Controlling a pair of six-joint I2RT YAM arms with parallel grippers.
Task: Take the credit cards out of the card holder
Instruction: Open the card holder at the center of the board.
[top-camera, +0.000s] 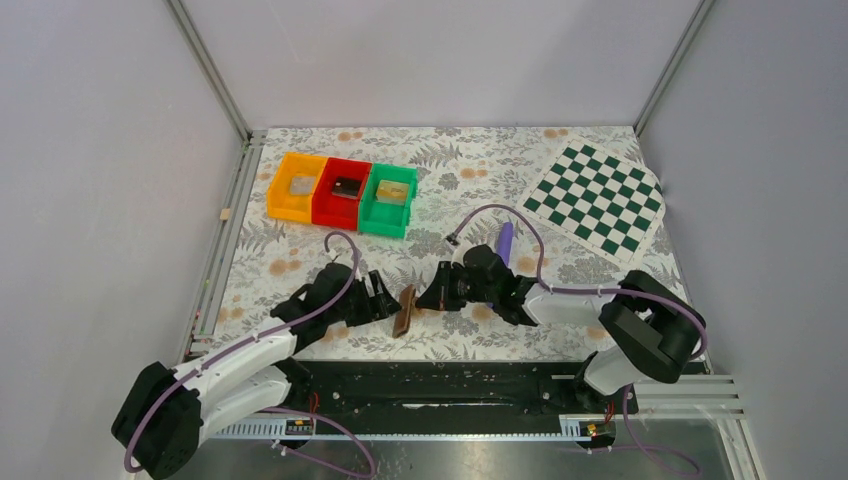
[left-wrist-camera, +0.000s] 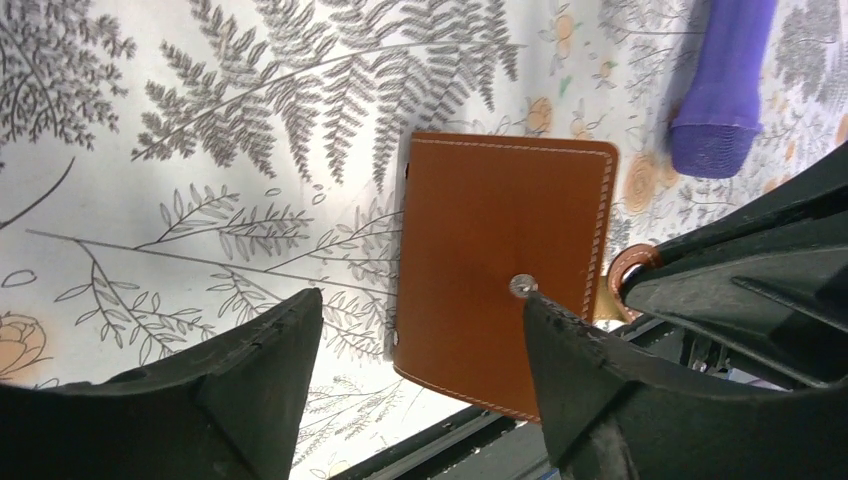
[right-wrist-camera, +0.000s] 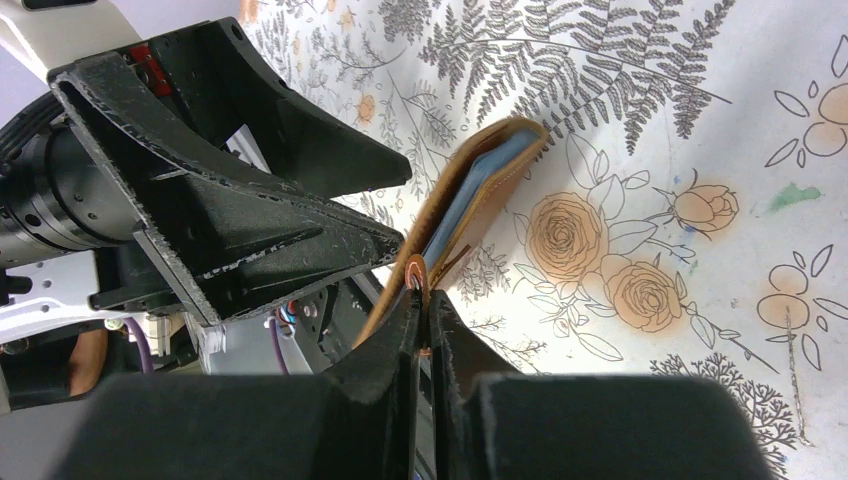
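Note:
The card holder (top-camera: 404, 311) is a flat brown bifold, lifted on edge above the table near the front rail. Its brown outer face (left-wrist-camera: 500, 220) with a metal snap shows in the middle of the left wrist view. My right gripper (right-wrist-camera: 420, 297) is shut on the holder's small strap tab. The holder (right-wrist-camera: 480, 190) gapes slightly there, showing a pale blue-grey inner panel. My left gripper (left-wrist-camera: 420, 300) is open, its fingertips just short of the outer face; one tip sits by the snap. No credit cards show in the holder.
A purple stick (top-camera: 505, 240) lies just behind the right gripper. Orange (top-camera: 288, 205), red (top-camera: 334, 213) and green (top-camera: 383, 222) bins stand in a row at the back left, each with a small flat item inside. A green chessboard mat (top-camera: 597, 200) lies at the back right.

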